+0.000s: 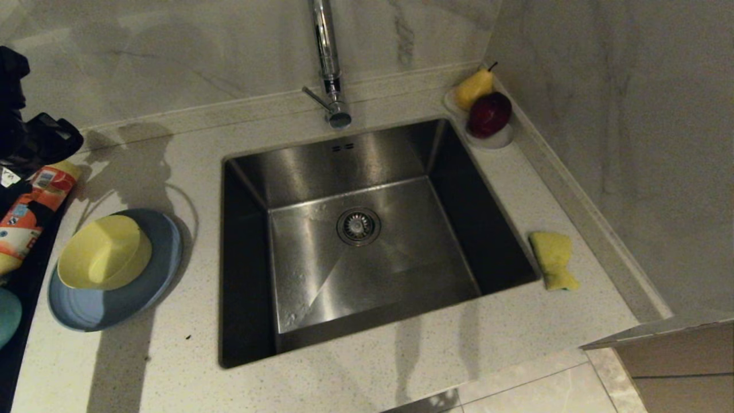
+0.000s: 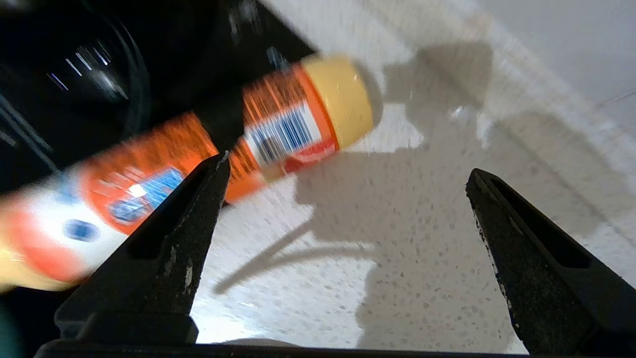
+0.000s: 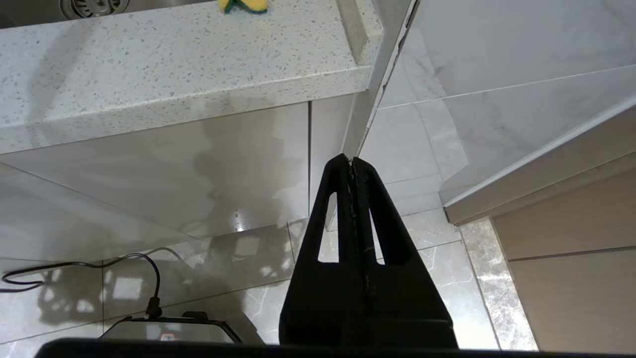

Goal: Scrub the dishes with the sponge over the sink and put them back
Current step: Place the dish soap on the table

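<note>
The steel sink (image 1: 287, 172) with its drain strainer (image 1: 358, 226) fills the middle of the head view, under the chrome tap (image 1: 328, 63). On the counter to its left a pale-yellow bowl (image 1: 104, 252) sits on the light-blue plate (image 1: 114, 307). A teal bowl (image 1: 8, 315) shows at the far left edge. The yellow sponge (image 1: 553, 259) (image 3: 243, 5) lies on the counter right of the sink. My left gripper (image 2: 348, 166) is open and empty over bare counter behind the plate, its arm (image 1: 34, 137) at the far left. My right gripper (image 3: 351, 161) hangs shut below the counter edge.
An orange bottle with a yellow cap (image 1: 34, 206) (image 2: 278, 129) lies on its side close to my left gripper, partly on a black surface (image 1: 23, 287). A white fruit dish (image 1: 490, 137) with a pear (image 1: 473, 87) and a red apple (image 1: 489, 113) stands in the back right corner by the wall.
</note>
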